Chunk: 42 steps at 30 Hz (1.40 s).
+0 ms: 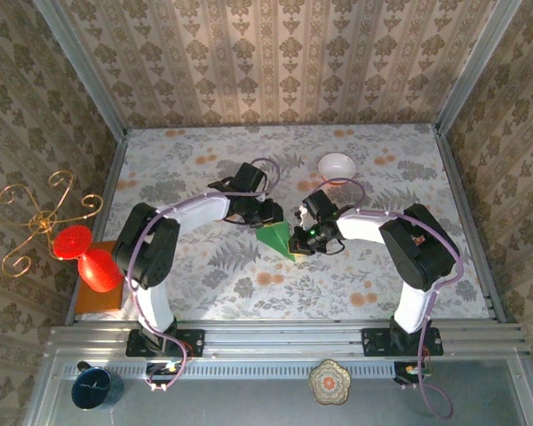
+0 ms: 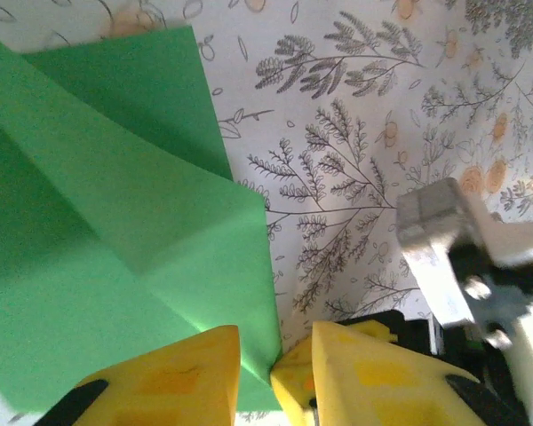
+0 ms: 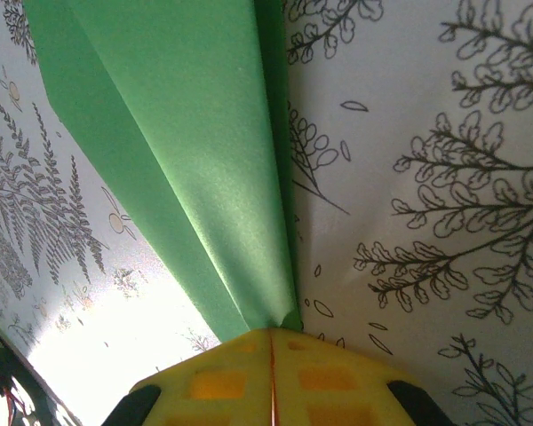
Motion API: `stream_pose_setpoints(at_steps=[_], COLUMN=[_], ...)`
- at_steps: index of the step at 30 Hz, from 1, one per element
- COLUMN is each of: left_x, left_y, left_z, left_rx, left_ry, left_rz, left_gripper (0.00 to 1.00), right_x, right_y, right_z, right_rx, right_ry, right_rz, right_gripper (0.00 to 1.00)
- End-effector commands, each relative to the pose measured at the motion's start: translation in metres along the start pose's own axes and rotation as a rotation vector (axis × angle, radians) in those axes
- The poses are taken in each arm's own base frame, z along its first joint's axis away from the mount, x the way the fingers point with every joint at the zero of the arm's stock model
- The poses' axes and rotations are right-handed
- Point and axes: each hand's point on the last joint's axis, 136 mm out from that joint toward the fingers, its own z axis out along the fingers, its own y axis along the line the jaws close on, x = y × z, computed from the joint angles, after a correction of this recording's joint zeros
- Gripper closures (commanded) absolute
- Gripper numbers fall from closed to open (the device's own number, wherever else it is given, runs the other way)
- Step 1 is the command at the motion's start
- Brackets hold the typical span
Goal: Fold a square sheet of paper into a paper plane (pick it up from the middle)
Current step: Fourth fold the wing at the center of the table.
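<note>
Several folds in, plane unfinished.
My right gripper [image 3: 273, 335] pinches the green paper [image 1: 274, 238] by its tip; left gripper [image 2: 274, 353] narrow, grip unclear.

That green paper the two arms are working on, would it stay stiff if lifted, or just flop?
The green paper looks thin, so it would probably sag where unsupported, though its folds may stiffen it somewhat. It seems very light, so a nudge would likely slide it across the table. The right gripper pinches one tip, which might crumple.
</note>
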Motion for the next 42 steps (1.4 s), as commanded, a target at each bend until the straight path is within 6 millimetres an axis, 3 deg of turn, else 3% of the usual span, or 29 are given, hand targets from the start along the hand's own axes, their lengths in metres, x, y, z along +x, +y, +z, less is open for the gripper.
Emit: stream_pose_setpoints(at_steps=[1, 10, 21, 42], left_x=[0.0, 0.0, 0.003, 0.007], left_y=[-0.015, 0.008, 0.032, 0.052], left_z=[0.012, 0.03, 0.037, 0.041], left_rx=[0.102, 0.05, -0.011, -0.085], left_ry=[0.025, 0.044, 0.048, 0.062], left_rz=[0.011, -0.038, -0.061, -0.082], left_gripper=[0.77, 0.85, 0.87, 0.88], right_x=[0.029, 0.03, 0.032, 0.034], right_y=[-0.052, -0.053, -0.056, -0.059], right_z=[0.013, 0.014, 0.015, 0.018], right_rx=[0.197, 0.2, 0.208, 0.216], right_ry=[0.093, 0.097, 0.105, 0.117], right_rz=[0.063, 0.064, 0.07, 0.077], right_gripper=[0.9, 0.9, 0.9, 0.89])
